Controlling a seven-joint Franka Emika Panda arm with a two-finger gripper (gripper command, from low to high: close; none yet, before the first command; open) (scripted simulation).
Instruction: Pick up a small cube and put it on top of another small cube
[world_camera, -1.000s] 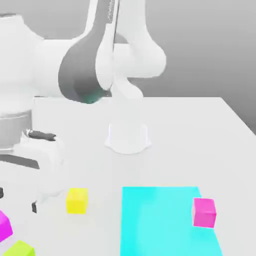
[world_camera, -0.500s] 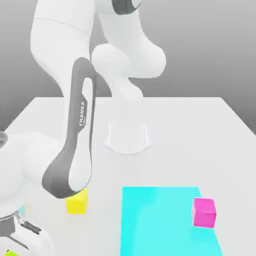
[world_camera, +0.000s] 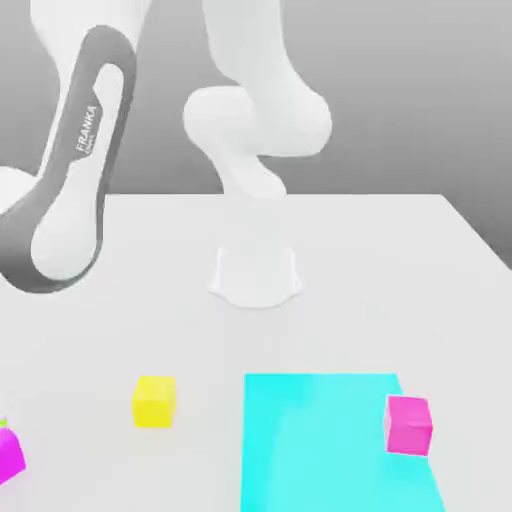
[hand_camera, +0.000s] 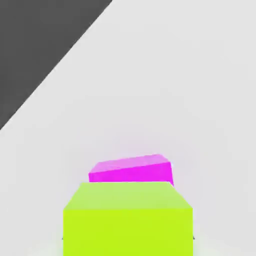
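As seen from the hand view, closest: lime cube, large and centred, apparently riding just under the hand. Gripper state: cannot tell. Just behind the lime cube, touching or nearly so: magenta cube, tilted slightly, on the white worktop. Judged step: lime cube likely lifted or about to be, carry phase pending; uncertain whether clear of the worktop. Next move calls for choosing a base cube, centring squarely above it, then lowering gently before letting go.

Seen from the exterior view: another sliver of magenta at that view's left edge, with a trace of green above it. Yellow cube well apart toward that view's right, then a cyan mat carrying a second magenta cube. Arm link slanting down toward the left edge, base farthest back.
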